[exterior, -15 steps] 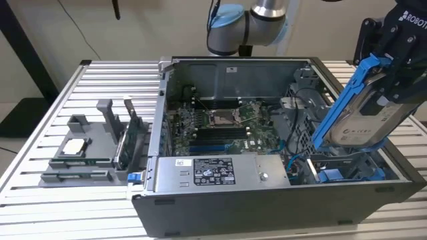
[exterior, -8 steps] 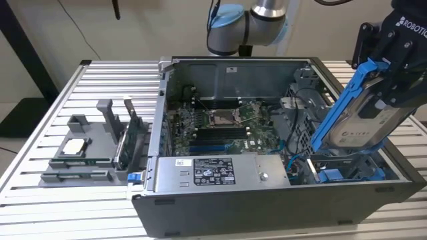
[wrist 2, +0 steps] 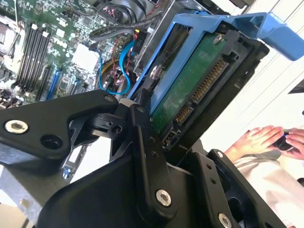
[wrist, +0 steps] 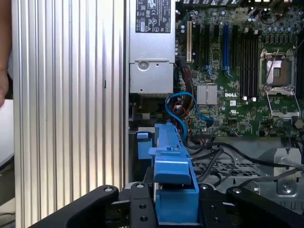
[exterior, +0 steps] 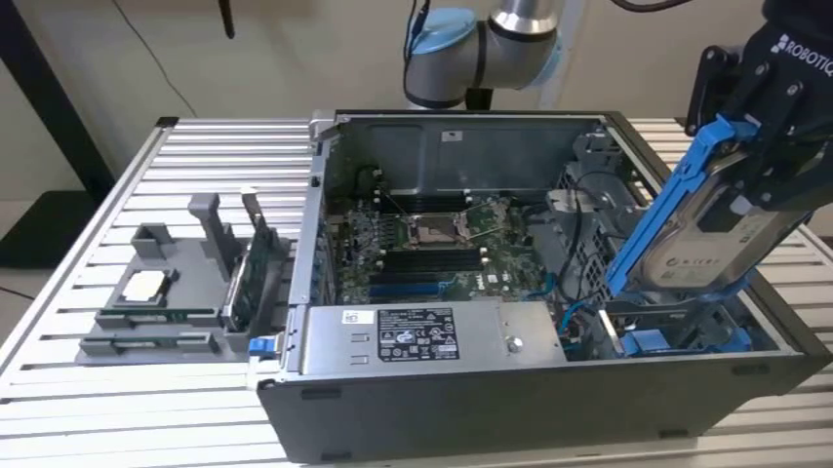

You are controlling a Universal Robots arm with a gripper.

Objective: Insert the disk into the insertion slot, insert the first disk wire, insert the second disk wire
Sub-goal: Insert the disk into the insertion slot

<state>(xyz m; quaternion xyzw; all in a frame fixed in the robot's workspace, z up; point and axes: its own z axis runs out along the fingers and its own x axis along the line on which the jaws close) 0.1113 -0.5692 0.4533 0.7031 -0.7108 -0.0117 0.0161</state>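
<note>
While the fingers (exterior: 778,161) grip the disk (exterior: 709,234), held steeply tilted just above the insertion slot (exterior: 684,339) at the exterior view's right, its lower corner could likely snag the slot's edge or pinch the blue cables (exterior: 571,294) nearby, jamming instead of sliding in.

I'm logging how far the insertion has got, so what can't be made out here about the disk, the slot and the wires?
- Insertion slot: in the exterior view the disk, held in the end effector, covers most of it; whether the disk's lower end has entered cannot be told.
- Blue cables: in the first wrist view they tangle; which of them are the disk's wires cannot be told.
</note>
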